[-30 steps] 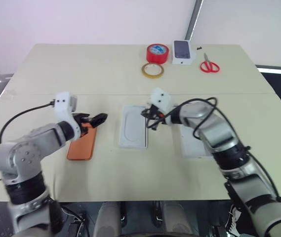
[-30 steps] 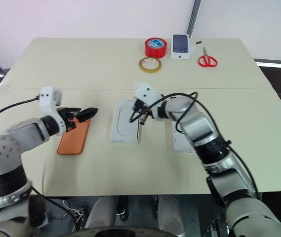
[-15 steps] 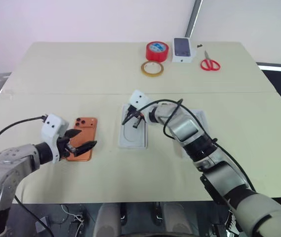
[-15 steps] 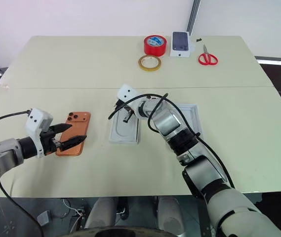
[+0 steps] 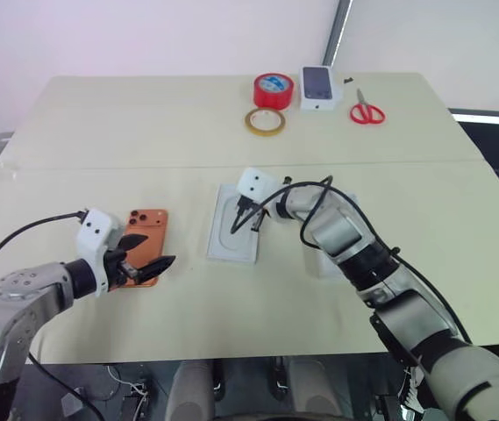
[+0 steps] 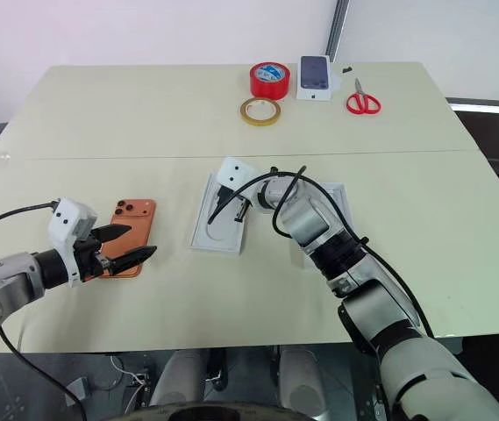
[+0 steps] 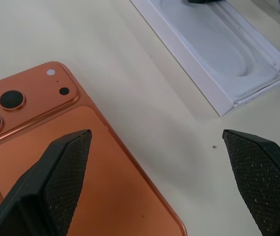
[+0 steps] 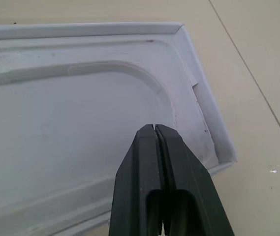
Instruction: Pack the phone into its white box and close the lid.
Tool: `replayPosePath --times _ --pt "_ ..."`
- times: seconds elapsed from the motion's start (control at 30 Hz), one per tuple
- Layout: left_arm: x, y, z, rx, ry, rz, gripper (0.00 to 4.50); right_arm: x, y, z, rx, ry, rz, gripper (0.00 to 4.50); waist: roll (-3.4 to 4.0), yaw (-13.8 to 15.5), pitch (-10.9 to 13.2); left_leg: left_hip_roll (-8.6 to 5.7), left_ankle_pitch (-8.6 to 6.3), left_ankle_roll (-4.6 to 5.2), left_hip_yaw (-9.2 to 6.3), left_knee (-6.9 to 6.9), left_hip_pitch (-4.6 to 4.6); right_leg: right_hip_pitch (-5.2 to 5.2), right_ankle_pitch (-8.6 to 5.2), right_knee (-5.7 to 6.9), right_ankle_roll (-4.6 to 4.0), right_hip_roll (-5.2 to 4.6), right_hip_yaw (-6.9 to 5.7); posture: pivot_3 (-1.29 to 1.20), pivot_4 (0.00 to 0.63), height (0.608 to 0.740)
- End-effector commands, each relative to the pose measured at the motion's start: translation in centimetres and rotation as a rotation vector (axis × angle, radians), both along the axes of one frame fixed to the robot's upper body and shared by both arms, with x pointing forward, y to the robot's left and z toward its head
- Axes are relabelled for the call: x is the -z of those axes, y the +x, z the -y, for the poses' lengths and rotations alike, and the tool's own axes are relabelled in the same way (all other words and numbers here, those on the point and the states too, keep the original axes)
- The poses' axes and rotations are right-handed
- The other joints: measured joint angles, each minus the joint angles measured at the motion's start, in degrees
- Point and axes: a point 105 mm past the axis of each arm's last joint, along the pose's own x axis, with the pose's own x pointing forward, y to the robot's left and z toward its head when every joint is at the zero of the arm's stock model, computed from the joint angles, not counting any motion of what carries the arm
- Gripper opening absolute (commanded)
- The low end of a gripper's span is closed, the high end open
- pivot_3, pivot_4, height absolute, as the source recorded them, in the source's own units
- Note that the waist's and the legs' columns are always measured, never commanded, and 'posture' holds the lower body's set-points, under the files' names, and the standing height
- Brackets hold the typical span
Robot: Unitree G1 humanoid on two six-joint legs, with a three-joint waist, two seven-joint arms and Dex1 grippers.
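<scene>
The left hand point(image 6: 119, 246) hovers at about eight o'clock on the beige surface point(image 6: 100, 114), its two black fingers point(image 7: 61, 172) spread wide with nothing between them, tips just over the near edge of the phone point(image 6: 129, 230). The phone lies flat, back up, its camera cluster at the far left corner, well to the left of centre.

At the centre lies a white box point(image 6: 207, 230) holding a thin white insert with an oval recess point(image 8: 71, 128). The right hand point(image 6: 232, 210) is over this insert, its fingers point(image 8: 154, 162) pressed together and empty, tips near the far end of the recess; whether they touch it I cannot tell.

Just right of centre, at about three o'clock, a second shallow white piece point(image 6: 341, 200) lies flat, mostly hidden under the right arm.

Along the far edge, around twelve to one o'clock, from left to right: a ring of yellowish tape point(image 6: 259, 111), a red tape roll point(image 6: 269, 79), a smaller white box with a dark phone picture point(image 6: 316, 77), and red-handled scissors point(image 6: 362, 100).
</scene>
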Motion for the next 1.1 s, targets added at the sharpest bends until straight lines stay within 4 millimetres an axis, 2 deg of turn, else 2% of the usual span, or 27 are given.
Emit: replayPosePath --times 0.03,0.2,0.4,0.53,0.77,0.9,1.1 --pt "-1.0 0.7 -0.5 -0.057 -0.027 0.035 4.48 -3.0 -1.0 -2.1 -0.085 0.107 0.062 0.05 0.00 -0.10 0.00 0.02 0.00 0.00 -0.01 0.09 0.00 -0.02 0.01 0.13 0.02 0.02 0.00 0.00 0.150 0.740" --pt "-1.6 2.0 -3.1 -0.258 -0.145 0.011 4.48 -4.4 -3.7 -5.3 -0.216 0.234 0.014 0.05 -0.02 -0.19 -0.01 0.12 0.00 0.00 -0.11 0.34 0.01 0.00 0.08 0.36 0.17 0.20 -0.04 0.00 0.150 0.740" --pt "-0.8 2.3 -6.5 -0.482 -0.213 -0.115 4.49 -2.5 -6.2 -9.1 -0.338 0.161 -0.045 0.01 -0.05 -0.13 -0.03 0.10 -0.01 0.00 -0.12 0.43 0.01 0.06 0.12 0.38 0.26 0.22 -0.05 0.00 0.150 0.740" --pt "0.7 1.7 -7.3 -0.533 -0.196 -0.239 4.49 -0.9 -7.2 -10.7 -0.382 0.074 -0.083 0.01 -0.13 -0.08 -0.08 0.10 -0.01 0.00 -0.16 0.44 0.01 0.11 0.12 0.38 0.25 0.21 -0.08 0.00 0.150 0.740" --pt "2.4 0.5 -6.3 -0.482 -0.189 -0.388 4.49 1.5 -8.4 -12.5 -0.466 -0.062 -0.094 0.01 -0.15 -0.20 -0.09 0.12 -0.02 -0.03 -0.17 0.41 0.04 0.11 0.05 0.40 0.12 0.14 -0.08 0.00 0.150 0.740" --pt "3.0 0.1 -4.7 -0.424 -0.214 -0.443 4.49 2.2 -8.8 -13.3 -0.498 -0.099 -0.081 0.01 -0.14 -0.19 -0.11 0.12 -0.03 -0.05 -0.17 0.39 0.12 0.15 0.04 0.41 0.10 0.09 -0.08 0.00 0.150 0.740" --pt "3.3 -0.4 -1.8 -0.327 -0.270 -0.491 4.49 2.3 -8.9 -14.2 -0.514 -0.095 -0.076 0.01 -0.13 0.05 -0.17 0.08 -0.16 -0.23 -0.21 0.23 0.73 0.74 -0.02 0.26 0.00 -0.02 -0.10 0.00 0.150 0.740"
